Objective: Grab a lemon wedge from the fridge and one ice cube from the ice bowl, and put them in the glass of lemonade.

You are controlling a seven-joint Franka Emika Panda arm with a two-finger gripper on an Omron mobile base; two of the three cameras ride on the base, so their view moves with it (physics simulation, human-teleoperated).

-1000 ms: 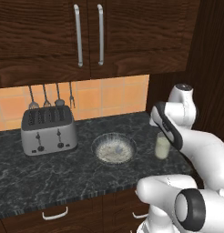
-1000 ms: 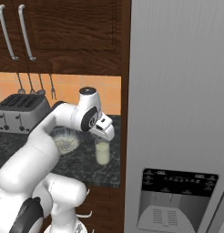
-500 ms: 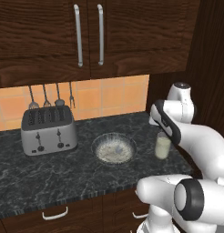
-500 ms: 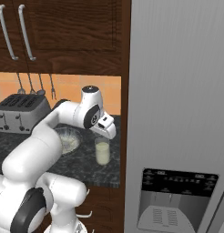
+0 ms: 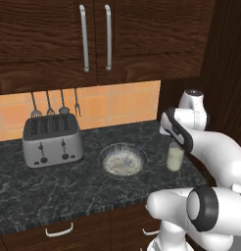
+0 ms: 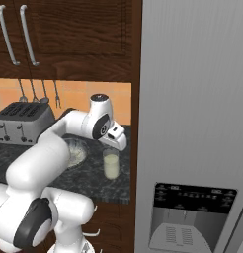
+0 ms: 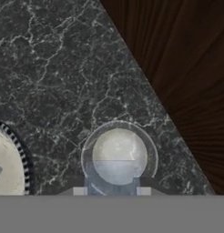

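Toaster (image 5: 52,139) at far left, then ice bowl (image 5: 122,159) mid-table, then glass of lemonade (image 5: 175,157) near the table (image 5: 54,191) edge — beside the fridge (image 6: 192,99). Pincer hangs above the glass; cannot tell whether spread or closed. Could tip the glass — perhaps — if lowered off-centre.

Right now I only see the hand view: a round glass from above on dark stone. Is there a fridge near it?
Observer: Yes, the fridge stands right of the glass of lemonade, past a wooden panel, doors shut.
Operator: What's that round thing at my left edge?
Observer: The ice bowl, sitting beside the glass.
Operator: Anything else on the counter?
Observer: A silver toaster stands left of the bowl, under hanging utensils.
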